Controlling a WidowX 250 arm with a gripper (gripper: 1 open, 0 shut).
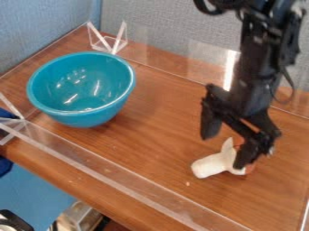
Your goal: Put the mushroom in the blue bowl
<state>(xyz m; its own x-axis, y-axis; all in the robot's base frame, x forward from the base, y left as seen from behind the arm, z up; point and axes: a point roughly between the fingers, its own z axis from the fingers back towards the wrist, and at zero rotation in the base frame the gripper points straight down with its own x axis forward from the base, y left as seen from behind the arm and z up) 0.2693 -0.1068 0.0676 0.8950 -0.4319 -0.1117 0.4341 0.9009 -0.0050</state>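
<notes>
The mushroom [215, 166] lies on its side on the wooden table at the lower right, cream stem pointing left, its brown cap mostly hidden behind my gripper's near finger. My gripper [232, 144] hangs straight down over it, open, one black finger behind the mushroom and one in front at the cap. Nothing is held. The blue bowl [79, 87] stands upright and empty at the left of the table, well apart from the gripper.
Low clear plastic walls [121, 180] fence the wooden table [145, 126] along the front, left and back edges. The table's front edge drops off at the lower left. A blue-grey wall stands behind.
</notes>
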